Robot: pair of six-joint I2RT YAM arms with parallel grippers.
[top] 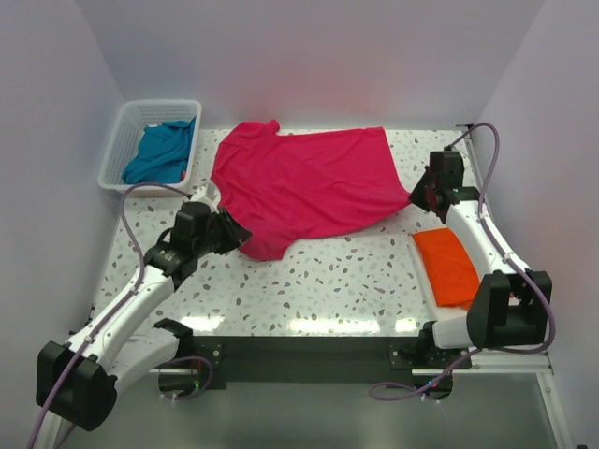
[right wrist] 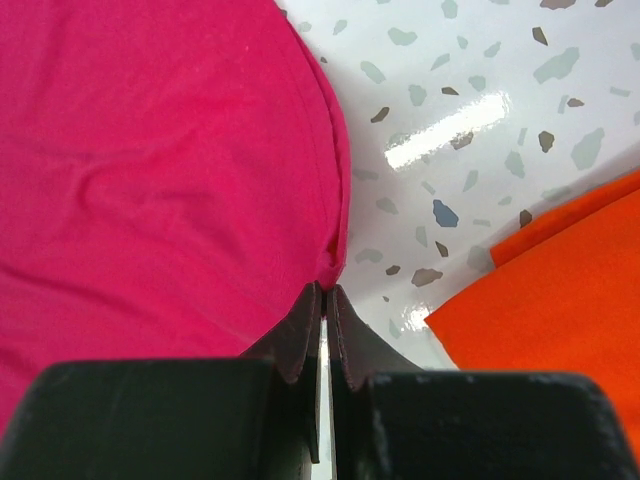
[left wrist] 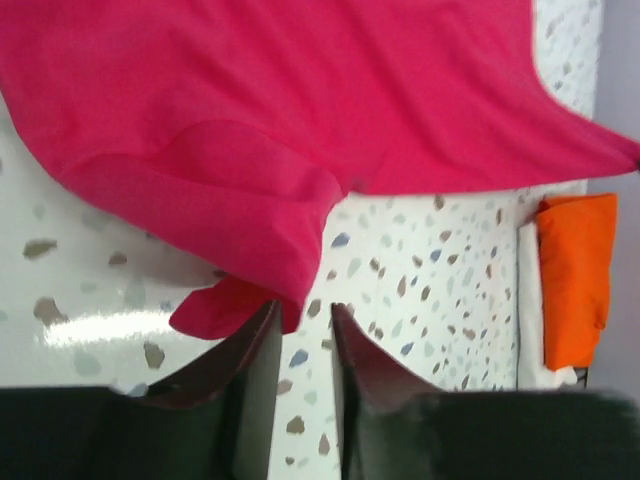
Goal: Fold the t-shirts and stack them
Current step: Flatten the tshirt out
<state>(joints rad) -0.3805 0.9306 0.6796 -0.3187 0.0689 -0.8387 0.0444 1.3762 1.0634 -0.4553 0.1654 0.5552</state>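
Observation:
The crimson-pink t-shirt point(top: 309, 182) lies spread across the back middle of the table, with a sleeve folded over at its near-left corner point(left wrist: 230, 200). My left gripper point(top: 236, 234) sits at that corner, open by a narrow gap point(left wrist: 303, 308). The cloth's edge hangs at its left fingertip, and the table shows between the fingers. My right gripper point(top: 416, 196) is shut on the pink shirt's right edge point(right wrist: 327, 290). A folded bright orange t-shirt point(top: 447, 267) lies at the right, beside the right arm. The teal-blue t-shirt point(top: 161, 150) is bunched in the basket.
A white lattice basket point(top: 114, 150) stands at the back left corner. White walls close in the table on the left, back and right. Speckled tabletop point(top: 328, 281) stretches from the pink shirt to the near edge.

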